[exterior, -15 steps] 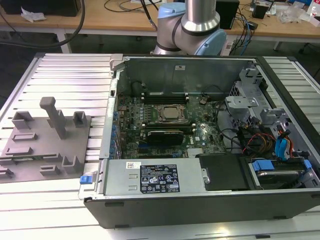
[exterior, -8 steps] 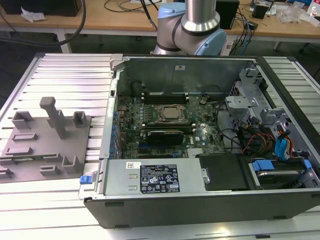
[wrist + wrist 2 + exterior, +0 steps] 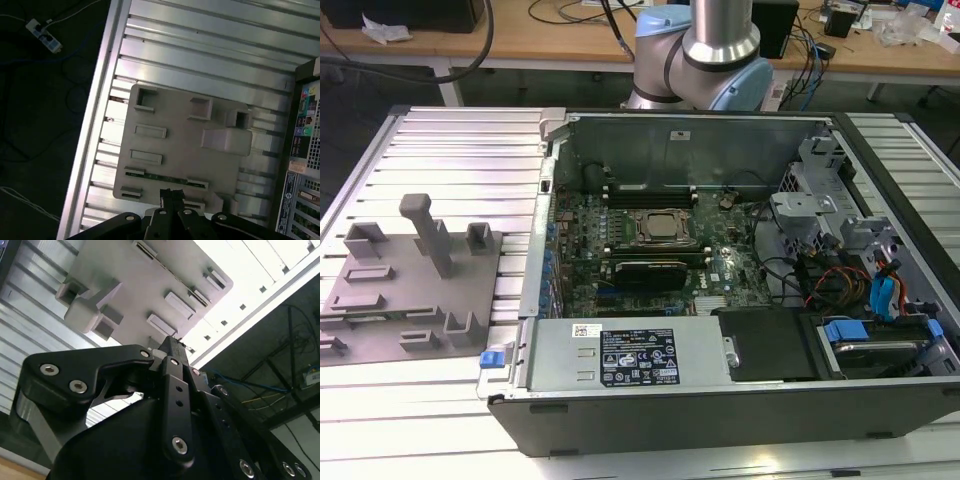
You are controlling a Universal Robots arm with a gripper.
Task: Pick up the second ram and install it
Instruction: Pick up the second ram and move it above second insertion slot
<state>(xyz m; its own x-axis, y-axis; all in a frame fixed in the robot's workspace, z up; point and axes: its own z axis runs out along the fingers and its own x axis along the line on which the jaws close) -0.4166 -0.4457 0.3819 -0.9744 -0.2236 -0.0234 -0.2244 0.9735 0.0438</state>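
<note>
1. The arm's black claw [image 3: 170,193] hangs over a grey fixture plate [image 3: 175,150]. Its two fingers are pressed together with nothing between them. The second wrist view looks along the same claw [image 3: 172,343] toward the plate [image 3: 130,280].
2. The second ram [image 3: 165,178], a thin green stick, sits edge-up in a long slot of the plate. In the first wrist view it lies just past the fingertips and is not in their grip.
3. A blocky post [image 3: 227,140] rises from the plate among smaller rectangular holders, and it also shows in the second wrist view [image 3: 85,315].
4. From where I stand, in the exterior view, the plate [image 3: 390,290] lies at the lower left of the frame. Its post [image 3: 425,225] stands upright, and the plate rests on a slotted aluminium table [image 3: 450,150].
5. Just beside the plate, toward the exterior view's right, an open computer case [image 3: 720,415] lies on its side.
6. Inside the case, the silver processor socket [image 3: 660,228] sits near the centre of the frame on the motherboard [image 3: 720,270]. A black card [image 3: 645,272] lies just below the socket. A labelled power supply [image 3: 630,355] runs along the near wall. Drive bays with blue tabs [image 3: 845,330] are packed in at the lower right.
7. The robot arm's base [image 3: 705,45], blue and silver, stands at the top centre behind the case, in front of wooden benches strewn with cables.
8. In the first wrist view a white power strip [image 3: 44,36] lies on the dark floor, well apart from the table's edge [image 3: 95,130].
</note>
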